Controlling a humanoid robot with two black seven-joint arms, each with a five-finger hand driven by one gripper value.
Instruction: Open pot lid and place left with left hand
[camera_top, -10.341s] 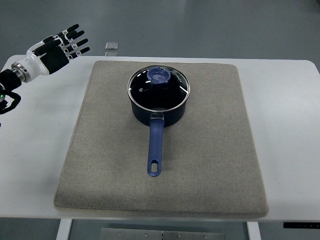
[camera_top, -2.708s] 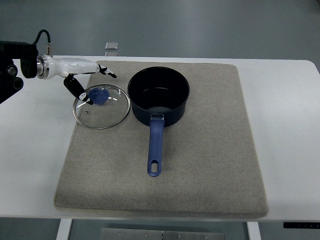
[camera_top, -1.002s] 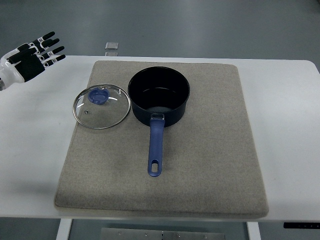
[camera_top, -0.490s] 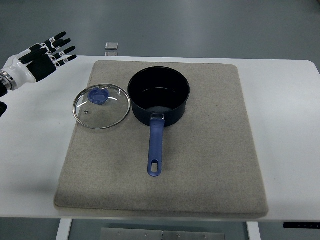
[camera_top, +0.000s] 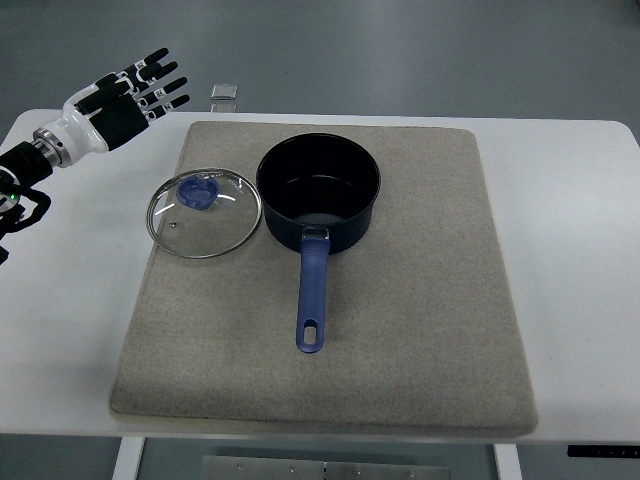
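Note:
A dark blue pot (camera_top: 318, 200) stands uncovered on the grey mat (camera_top: 420, 300), its long blue handle pointing toward me. The glass lid (camera_top: 204, 212) with a blue knob lies flat on the mat just left of the pot, almost touching it. My left hand (camera_top: 125, 98) is open and empty, fingers spread, over the white table at the far left, well above and left of the lid. The right arm is out of view.
The white table (camera_top: 570, 200) extends around the mat on all sides. A small grey square object (camera_top: 223, 92) lies at the table's back edge, right of my left hand.
My left hand has moved right and a little toward the mat, still open and empty. The lid and pot have not moved.

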